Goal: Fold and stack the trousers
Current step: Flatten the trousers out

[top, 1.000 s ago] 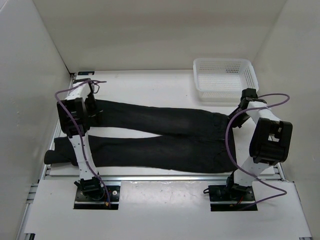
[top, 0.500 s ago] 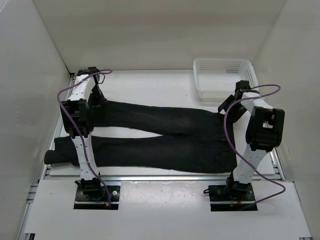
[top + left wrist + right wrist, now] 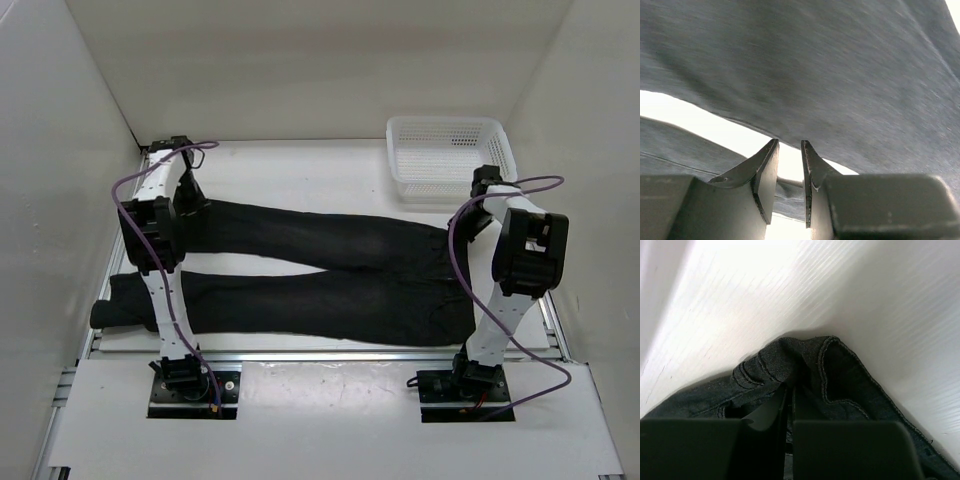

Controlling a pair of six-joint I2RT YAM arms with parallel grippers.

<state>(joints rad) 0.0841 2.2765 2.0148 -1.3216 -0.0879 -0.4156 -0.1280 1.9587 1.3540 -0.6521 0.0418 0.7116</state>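
Observation:
The black trousers lie spread flat across the table, waist at the right and both legs running left. My left gripper is at the hem end of the far leg. In the left wrist view its jaws stand a narrow gap apart, with the tips at the edge of the leg cloth and white table showing between them. My right gripper is at the far corner of the waist. In the right wrist view it is shut on the bunched waistband.
A white mesh basket stands at the back right, just behind the right arm. White walls enclose the table on the left, back and right. The near leg's hem reaches the table's left edge.
Both wrists have shifted a little toward the back of the table, and the right gripper came down and shut on the waist corner. The trousers lie much as before.

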